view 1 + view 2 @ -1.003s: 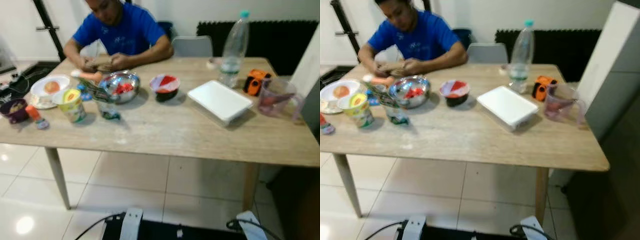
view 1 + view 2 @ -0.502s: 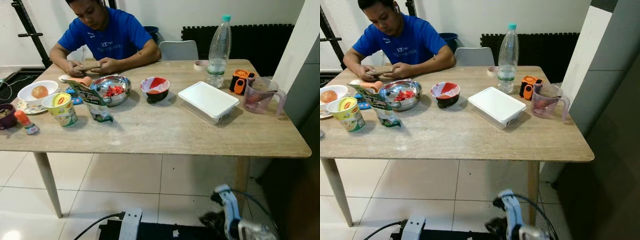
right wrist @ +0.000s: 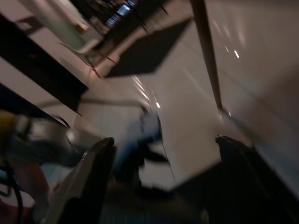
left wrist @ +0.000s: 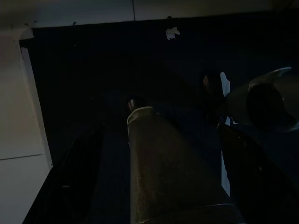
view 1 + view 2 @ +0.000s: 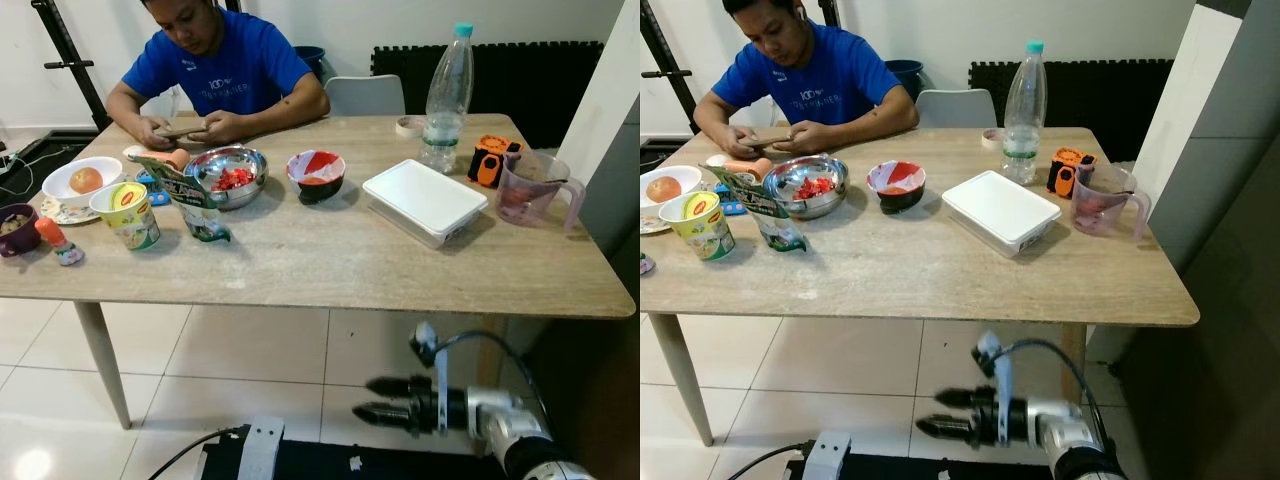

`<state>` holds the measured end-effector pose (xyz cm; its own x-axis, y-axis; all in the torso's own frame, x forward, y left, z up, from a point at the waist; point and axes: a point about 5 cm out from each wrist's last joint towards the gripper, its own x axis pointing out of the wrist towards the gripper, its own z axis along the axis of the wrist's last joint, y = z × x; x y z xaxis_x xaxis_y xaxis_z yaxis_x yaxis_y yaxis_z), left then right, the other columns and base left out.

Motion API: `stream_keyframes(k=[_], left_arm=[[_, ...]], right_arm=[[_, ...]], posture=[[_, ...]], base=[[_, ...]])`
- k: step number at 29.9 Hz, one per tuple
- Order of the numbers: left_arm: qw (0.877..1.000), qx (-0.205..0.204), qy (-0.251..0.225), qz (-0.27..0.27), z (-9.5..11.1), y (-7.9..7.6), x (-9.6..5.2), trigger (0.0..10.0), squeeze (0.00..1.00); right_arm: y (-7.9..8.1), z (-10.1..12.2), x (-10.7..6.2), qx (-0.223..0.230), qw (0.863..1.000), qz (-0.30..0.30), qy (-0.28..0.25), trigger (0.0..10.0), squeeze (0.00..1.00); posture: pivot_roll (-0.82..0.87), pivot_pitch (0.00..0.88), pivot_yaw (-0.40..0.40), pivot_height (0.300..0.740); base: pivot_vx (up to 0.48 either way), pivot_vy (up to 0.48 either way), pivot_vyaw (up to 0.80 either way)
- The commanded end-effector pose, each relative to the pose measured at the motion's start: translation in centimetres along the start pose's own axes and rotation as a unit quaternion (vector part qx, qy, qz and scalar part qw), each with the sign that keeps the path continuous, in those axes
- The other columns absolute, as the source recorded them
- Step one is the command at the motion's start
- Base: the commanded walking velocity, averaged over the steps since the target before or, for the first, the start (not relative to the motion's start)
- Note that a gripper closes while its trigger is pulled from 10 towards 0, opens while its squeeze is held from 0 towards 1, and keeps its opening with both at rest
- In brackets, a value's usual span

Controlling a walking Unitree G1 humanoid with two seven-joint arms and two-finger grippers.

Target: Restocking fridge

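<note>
Robot's facing a wooden table [image 5: 330,270] w/ a person in a blue shirt [image 5: 215,65] seated at the far side, both hands on a flat thing I can't identify. R gripper [image 5: 385,400] sits low, below the table edge over the tiled floor, fingers spread apart, holding nothing, pointing toward the robot's left. L gripper: wrist view is v. dark; its 2 fingers [image 4: 74,182] stand apart, a long bottle-like thing between them. Things on the table, counted: 1 clear water bottle [image 5: 445,95] w/ green cap at the far side, 1 white lidded container [image 5: 425,200] near it, 1 pinkish measuring jug [image 5: 530,190] at the right end, 1 orange-black gadget [image 5: 488,160] just beside the jug. Bowls: 1 steel bowl [image 5: 232,178] w/ red pieces, 1 red-and-white bowl [image 5: 316,175], 1 white bowl [image 5: 85,180] holding 1 fruit, 1 dark small bowl [image 5: 15,225] at the left edge. Also 1 noodle cup [image 5: 128,213], 1 green pouch [image 5: 195,205], 1 small orange-capped bottle [image 5: 55,242].
</note>
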<state>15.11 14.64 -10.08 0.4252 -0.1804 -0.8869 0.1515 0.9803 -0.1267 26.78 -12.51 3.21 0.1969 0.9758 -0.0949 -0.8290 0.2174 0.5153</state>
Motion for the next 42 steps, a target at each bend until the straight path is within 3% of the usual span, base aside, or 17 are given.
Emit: stream_keyframes(k=[1, 9, 10, 12, 21, 22, 23, 24, 25, 27, 30, 31, 34, 35, 36, 38, 42], left_arm=[[1.0, 0.004, 0.002, 0.008, -0.1, 0.5, -0.1, 10.0, 0.0], [1.0, 0.001, 0.001, 0.006, 0.0, 0.4, -0.1, 10.0, 0.0], [1.0, -0.001, 0.002, 0.005, 0.0, 0.4, -0.1, 10.0, 0.0], [1.0, -0.002, 0.002, 0.005, 0.0, 0.4, -0.1, 10.0, 0.0], [1.0, -0.002, 0.002, 0.005, 0.0, 0.4, -0.1, 10.0, 0.0], [1.0, -0.002, 0.001, 0.005, 0.0, 0.4, -0.1, 10.0, 0.0], [1.0, -0.002, 0.001, 0.005, 0.0, 0.4, -0.1, 10.0, 0.0], [1.0, -0.003, 0.001, 0.005, 0.0, 0.4, -0.1, 10.0, 0.0], [1.0, -0.003, 0.001, 0.005, 0.0, 0.4, -0.1, 10.0, 0.0], [1.0, -0.004, 0.001, 0.004, 0.0, 0.3, -0.1, 10.0, 0.0], [1.0, -0.005, 0.001, 0.004, 0.0, 0.3, 0.0, 10.0, 0.0], [1.0, -0.005, 0.001, 0.004, 0.0, 0.3, 0.0, 10.0, 0.0], [1.0, -0.005, 0.001, 0.004, 0.0, 0.2, 0.0, 10.0, 0.0], [1.0, -0.005, 0.001, 0.004, 0.0, 0.2, 0.0, 10.0, 0.0], [1.0, -0.005, 0.001, 0.003, 0.0, 0.2, 0.0, 10.0, 0.0], [1.0, -0.005, 0.001, 0.003, 0.0, 0.2, 0.0, 10.0, 0.0], [1.0, -0.006, 0.001, 0.003, 0.0, 0.1, 0.0, 10.0, 0.0]], right_arm=[[0.3, 1.0, 0.2, -0.003, 0.999, 0.022, -0.027, 10.0, 1.0], [0.9, 6.8, -0.5, -0.034, 0.985, 0.063, -0.157, 10.0, 1.0], [0.9, 9.2, -1.2, -0.053, 0.974, 0.056, -0.211, 10.0, 1.0], [0.6, 11.1, -1.7, -0.075, 0.965, 0.028, -0.251, 10.0, 1.0], [0.4, 11.8, -1.9, -0.083, 0.96, 0.008, -0.268, 10.0, 1.0], [-0.7, 14.1, -2.3, -0.095, 0.946, -0.08, -0.301, 10.0, 0.41], [-0.7, 14.1, -2.3, -0.095, 0.946, -0.08, -0.301, 10.0, 0.41], [-1.7, 16.0, -2.8, -0.097, 0.924, -0.17, -0.329, 10.0, 0.0], [-1.7, 16.0, -2.8, -0.097, 0.924, -0.17, -0.329, 10.0, 0.0], [-2.9, 17.9, -4.0, -0.075, 0.882, -0.279, -0.371, 10.0, 0.0], [-3.5, 18.5, -5.8, -0.049, 0.841, -0.35, -0.41, 10.0, 0.0], [-3.5, 18.5, -5.8, -0.049, 0.841, -0.35, -0.41, 10.0, 0.0], [-3.8, 18.6, -6.9, -0.035, 0.816, -0.391, -0.425, 10.0, 0.0], [-3.8, 18.6, -6.9, -0.035, 0.816, -0.391, -0.425, 10.0, 0.0], [-4.3, 18.3, -7.5, -0.023, 0.799, -0.428, -0.422, 10.0, 0.0], [-4.4, 18.3, -7.7, -0.021, 0.795, -0.436, -0.42, 10.0, 0.0], [-5.5, 17.0, -8.1, 0.015, 0.758, -0.518, -0.395, 10.0, 0.0]], posture=[[-0.03, 0.0, 0.02, 0.74], [-0.02, 0.0, 0.015, 0.74], [-0.02, 0.0, 0.015, 0.74], [-0.02, 0.0, 0.015, 0.74], [-0.02, 0.0, 0.015, 0.74], [-0.02, 0.0, 0.011, 0.74], [-0.02, 0.0, 0.011, 0.74], [-0.02, 0.0, 0.011, 0.74], [-0.02, 0.0, 0.011, 0.74], [-0.02, 0.0, 0.01, 0.74], [-0.02, 0.0, 0.01, 0.74], [-0.02, 0.0, 0.01, 0.74], [-0.02, 0.0, 0.009, 0.74], [-0.02, 0.0, 0.009, 0.74], [-0.02, 0.0, 0.008, 0.74], [-0.02, 0.0, 0.008, 0.74], [-0.02, 0.0, 0.007, 0.74]], base=[[0.0, 0.0, 0.0], [0.0, 0.0, 0.0], [0.0, 0.0, 0.0], [0.0, 0.0, 0.0], [0.0, 0.0, 0.0], [0.0, 0.0, 0.0], [0.0, 0.0, 0.0], [0.0, 0.0, 0.0], [0.0, 0.0, 0.0], [0.0, 0.0, 0.0], [0.0, 0.0, 0.0], [0.0, 0.0, 0.0], [0.0, 0.0, 0.0], [0.0, 0.0, 0.0], [0.0, 0.0, 0.0], [0.0, 0.0, 0.0], [0.0, 0.0, 0.0]])
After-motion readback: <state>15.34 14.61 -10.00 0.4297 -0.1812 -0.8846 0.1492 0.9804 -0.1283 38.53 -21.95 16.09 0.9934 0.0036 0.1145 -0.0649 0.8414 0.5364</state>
